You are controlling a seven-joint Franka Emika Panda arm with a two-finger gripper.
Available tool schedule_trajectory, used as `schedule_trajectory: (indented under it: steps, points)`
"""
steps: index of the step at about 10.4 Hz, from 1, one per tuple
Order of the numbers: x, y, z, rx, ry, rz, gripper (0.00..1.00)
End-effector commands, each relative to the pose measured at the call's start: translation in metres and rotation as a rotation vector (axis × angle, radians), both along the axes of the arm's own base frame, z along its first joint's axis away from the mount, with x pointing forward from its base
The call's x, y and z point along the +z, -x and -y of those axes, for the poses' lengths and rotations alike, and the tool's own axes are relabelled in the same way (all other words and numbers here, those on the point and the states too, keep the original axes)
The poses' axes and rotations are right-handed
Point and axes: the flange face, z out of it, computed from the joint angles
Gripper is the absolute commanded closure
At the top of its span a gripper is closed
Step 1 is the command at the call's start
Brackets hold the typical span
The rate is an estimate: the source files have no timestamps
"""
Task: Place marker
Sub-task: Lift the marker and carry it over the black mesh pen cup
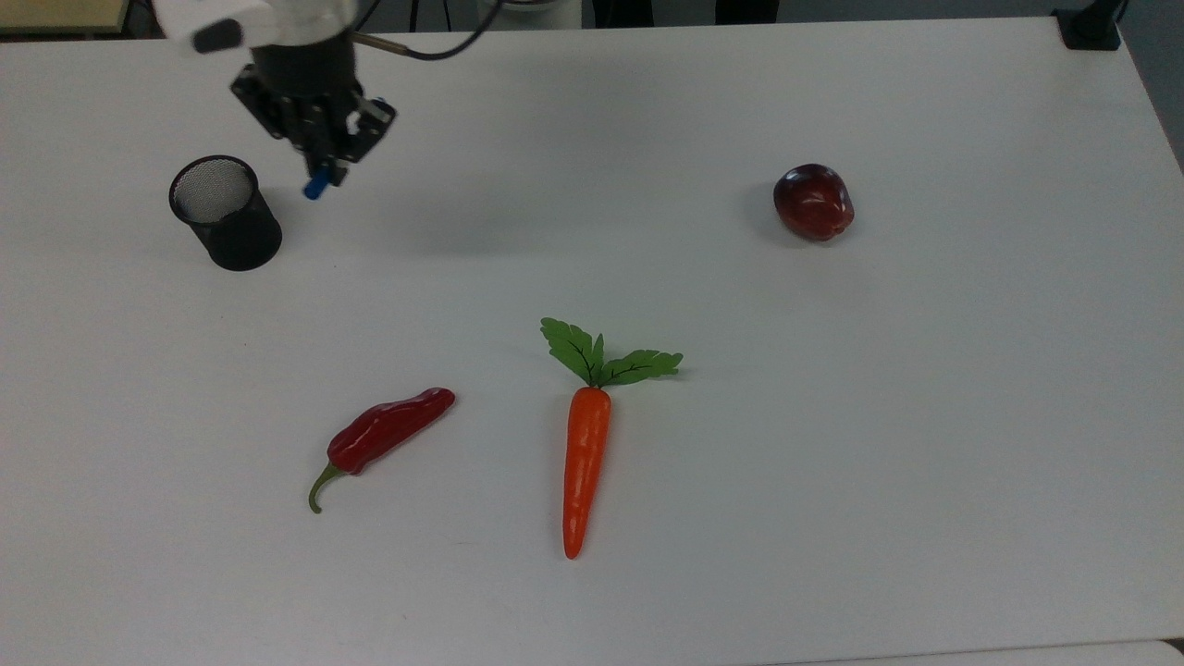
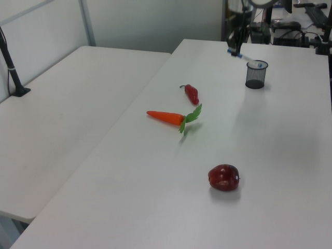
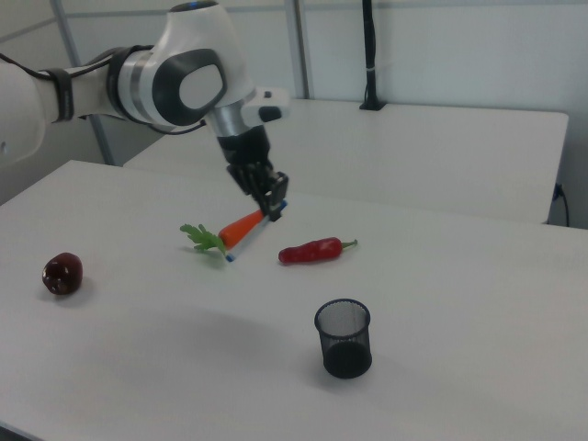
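1. Top view: the gripper (image 1: 322, 166) hangs over the white table (image 1: 832, 462), at about 2 o'clock from the black mesh pen cup (image 1: 225, 212) and just beside it. Its fingers are pinched closed on the marker (image 1: 316, 188), whose blue cap juts out below them toward 7 o'clock; the rest of its body is hidden under the gripper.
2. Top view, other things: a dark red apple (image 1: 813, 202) lies well apart at 3 o'clock, a red chili pepper (image 1: 384, 435) and a carrot (image 1: 585, 435) toward 5 o'clock.
3. Left view: the marker (image 2: 244, 55) is held in the air above the pen cup (image 2: 256, 74), its long axis slanting from 10 o'clock, at the gripper (image 2: 235, 49), down to 4 o'clock.
4. Right view: the gripper (image 3: 273, 208) clamps the blue cap end; the marker (image 3: 255, 234) slopes down toward 7 o'clock, its small blue tip lowest, in front of the carrot (image 3: 234, 228). The pen cup (image 3: 344, 338) stands at 5 o'clock.
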Motion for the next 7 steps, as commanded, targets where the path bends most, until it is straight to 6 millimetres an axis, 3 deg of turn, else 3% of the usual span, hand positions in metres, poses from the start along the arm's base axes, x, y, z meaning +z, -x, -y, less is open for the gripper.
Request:
schedule_trajectory:
  steps: [1, 3, 5, 7]
  points:
    - [0.022, 0.005, 0.075, -0.077, 0.045, 0.161, 0.92]
    - [0.006, 0.011, 0.121, -0.083, 0.082, 0.232, 0.92]
    - [-0.022, 0.016, 0.154, -0.105, 0.116, 0.255, 0.92]
    - [-0.052, 0.014, 0.170, -0.112, 0.127, 0.236, 0.92]
